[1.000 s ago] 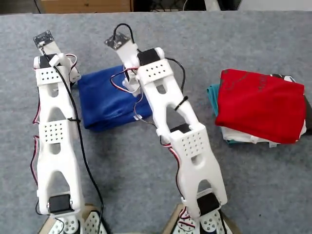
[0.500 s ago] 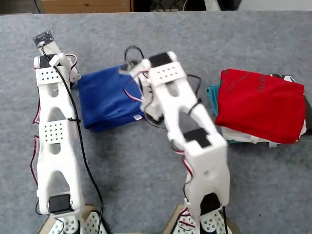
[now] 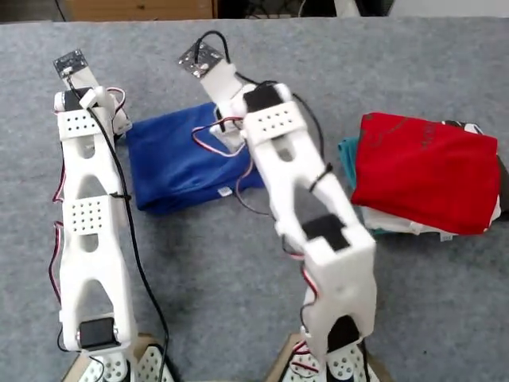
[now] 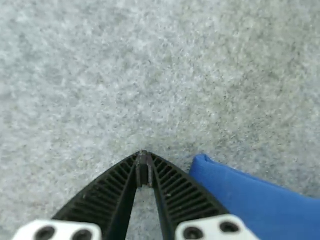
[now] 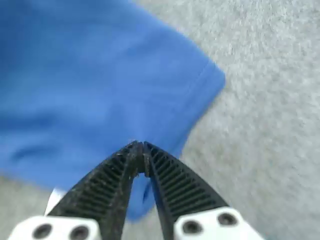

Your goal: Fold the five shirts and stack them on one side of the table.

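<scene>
A folded blue shirt lies on the grey carpeted table between my two arms. In the left wrist view my left gripper is shut with nothing in it, just off the carpet beside a corner of the blue shirt. My right gripper is shut too and hangs over the blue shirt near its edge; I see no cloth between its fingers. At the table's right side a stack of folded shirts carries a red shirt on top.
My left arm stretches along the table's left side. My right arm slants from the near edge across the middle to the blue shirt. Bare carpet lies in front of the blue shirt and beyond it.
My right arm rose a little over the blue shirt's right edge. The left arm and the shirts stayed put.
</scene>
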